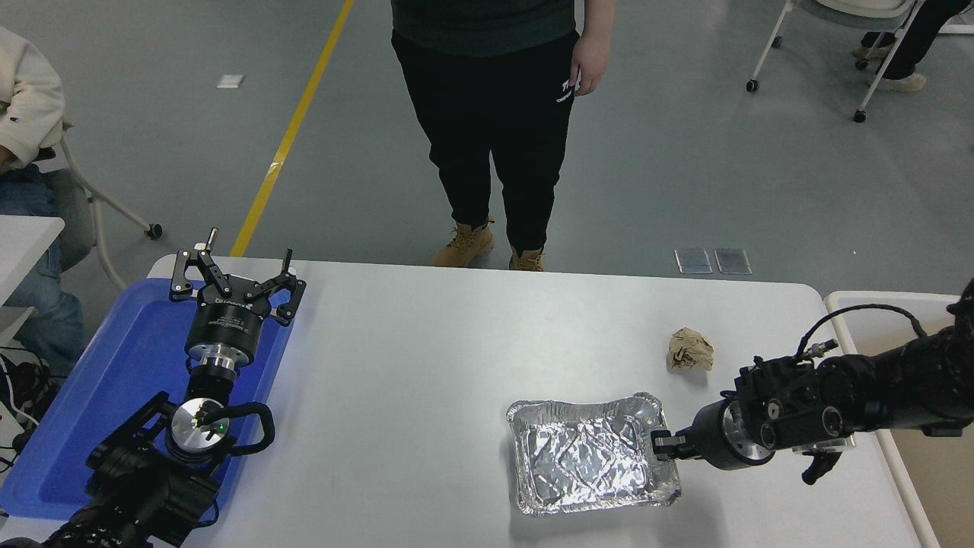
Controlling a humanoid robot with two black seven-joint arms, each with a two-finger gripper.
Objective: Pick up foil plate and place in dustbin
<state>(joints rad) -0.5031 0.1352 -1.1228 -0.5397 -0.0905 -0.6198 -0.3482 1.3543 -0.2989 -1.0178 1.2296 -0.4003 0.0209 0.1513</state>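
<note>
The foil plate (586, 457) is a shiny silver tray on the white table, front right of centre, slightly skewed. My right gripper (659, 444) comes in from the right and is shut on the plate's right rim; its fingers look pinched over the wall. The dustbin (839, 301), cream-rimmed with a tan inside, stands off the table's right end, partly behind my right arm. My left gripper (236, 283) is parked open over the blue tray at the lower left.
A crumpled brown paper ball (690, 349) lies just beyond the plate's far right corner. A flat blue tray (114, 365) lies at the table's left end. A person (487, 114) stands at the far side; another sits at the far left.
</note>
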